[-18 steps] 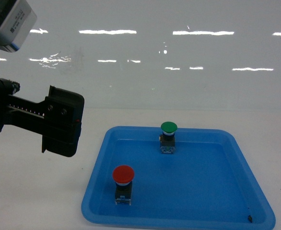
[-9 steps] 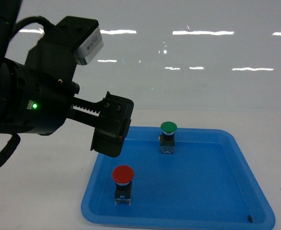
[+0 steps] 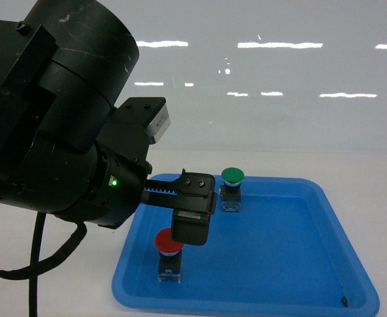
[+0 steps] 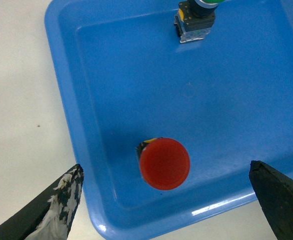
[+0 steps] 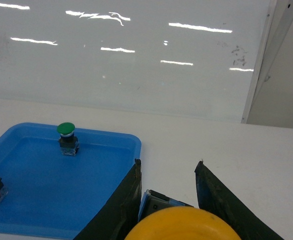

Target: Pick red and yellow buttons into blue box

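Observation:
The red button (image 4: 164, 163) stands upright in the near-left part of a shallow blue tray (image 4: 81, 150). My left gripper (image 4: 165, 169) hangs open above it, one finger on each side of the red cap, touching nothing. In the head view a left finger (image 3: 192, 224) covers part of the red button (image 3: 167, 246). My right gripper (image 5: 167, 165) is shut on the yellow button (image 5: 184, 225), whose domed cap fills the bottom of the right wrist view, just right of the tray (image 5: 131, 142). The blue box is out of view, and the right gripper is not in the head view.
A green-capped button (image 3: 232, 177) stands at the back of the tray (image 3: 352, 264), also seen as the green button (image 5: 66, 130). A small dark speck (image 3: 344, 300) lies in the tray's near-right corner. White tabletop (image 5: 226, 150) surrounds the tray, and a glossy white wall (image 3: 279, 99) rises behind.
My left arm has swung in from the far left and come over the tray, so its open gripper now hangs above the red button. The buttons in the tray have not moved.

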Controlling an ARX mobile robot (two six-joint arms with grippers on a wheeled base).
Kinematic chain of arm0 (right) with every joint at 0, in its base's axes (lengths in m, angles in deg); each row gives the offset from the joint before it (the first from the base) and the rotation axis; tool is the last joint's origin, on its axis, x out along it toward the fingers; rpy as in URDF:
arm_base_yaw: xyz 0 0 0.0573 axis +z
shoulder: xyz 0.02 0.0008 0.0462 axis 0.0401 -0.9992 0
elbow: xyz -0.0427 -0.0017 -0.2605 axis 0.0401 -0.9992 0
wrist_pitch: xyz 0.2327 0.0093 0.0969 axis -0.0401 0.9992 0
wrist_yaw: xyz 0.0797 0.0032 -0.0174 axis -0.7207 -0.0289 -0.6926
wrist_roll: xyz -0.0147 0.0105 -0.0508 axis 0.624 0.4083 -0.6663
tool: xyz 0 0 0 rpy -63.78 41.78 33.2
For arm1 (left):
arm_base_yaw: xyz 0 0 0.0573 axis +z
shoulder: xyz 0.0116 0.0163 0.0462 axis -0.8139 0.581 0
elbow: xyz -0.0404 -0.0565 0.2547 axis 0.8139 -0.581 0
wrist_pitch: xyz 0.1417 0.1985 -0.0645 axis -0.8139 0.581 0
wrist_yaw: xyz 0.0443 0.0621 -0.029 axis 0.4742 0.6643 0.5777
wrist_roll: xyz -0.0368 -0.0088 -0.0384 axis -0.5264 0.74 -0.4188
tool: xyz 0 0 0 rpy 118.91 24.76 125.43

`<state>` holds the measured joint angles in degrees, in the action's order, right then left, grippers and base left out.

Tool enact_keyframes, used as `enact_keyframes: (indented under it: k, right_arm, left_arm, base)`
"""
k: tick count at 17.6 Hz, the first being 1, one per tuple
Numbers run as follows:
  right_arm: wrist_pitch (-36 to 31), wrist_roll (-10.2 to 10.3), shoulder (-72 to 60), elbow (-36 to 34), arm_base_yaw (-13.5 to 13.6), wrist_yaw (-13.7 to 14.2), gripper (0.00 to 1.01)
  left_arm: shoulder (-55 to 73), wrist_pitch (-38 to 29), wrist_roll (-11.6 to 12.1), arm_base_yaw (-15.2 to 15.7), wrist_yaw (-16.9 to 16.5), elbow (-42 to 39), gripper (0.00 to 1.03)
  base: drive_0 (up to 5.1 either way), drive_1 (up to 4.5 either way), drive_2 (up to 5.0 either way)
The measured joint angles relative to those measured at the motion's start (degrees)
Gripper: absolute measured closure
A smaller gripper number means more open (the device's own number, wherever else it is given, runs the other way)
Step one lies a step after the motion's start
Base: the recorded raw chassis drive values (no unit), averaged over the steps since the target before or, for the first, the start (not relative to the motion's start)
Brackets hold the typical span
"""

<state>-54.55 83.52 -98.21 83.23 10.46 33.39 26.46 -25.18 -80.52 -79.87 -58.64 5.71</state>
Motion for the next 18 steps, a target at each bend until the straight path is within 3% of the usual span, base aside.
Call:
enact_keyframes:
  k: [1,3,6,18]
  right_arm:
    - [0.0,0.0,0.0,0.0,0.0,0.0,0.71]
    - [0.0,0.0,0.0,0.0,0.0,0.0,0.71]
    - [0.0,0.0,0.0,0.0,0.0,0.0,0.71]
    - [0.0,0.0,0.0,0.0,0.0,0.0,0.71]
  left_arm:
    - [0.1,-0.2,-3.3,-0.7,-2.6,-1.2,0.05]
    - [1.6,-1.6,-5.2,-1.2,-3.3,-1.8,0.05]
    - [2.1,-3.7,-4.2,-1.8,-2.0,-2.1,0.05]
    - [2.8,-4.0,-3.7,-1.9,-1.6,-1.5,0.05]
  base:
    - [0.0,0.0,0.0]
    - [0.0,0.0,0.0]
    - [0.0,0.0,0.0]
    - [0.0,0.0,0.0]
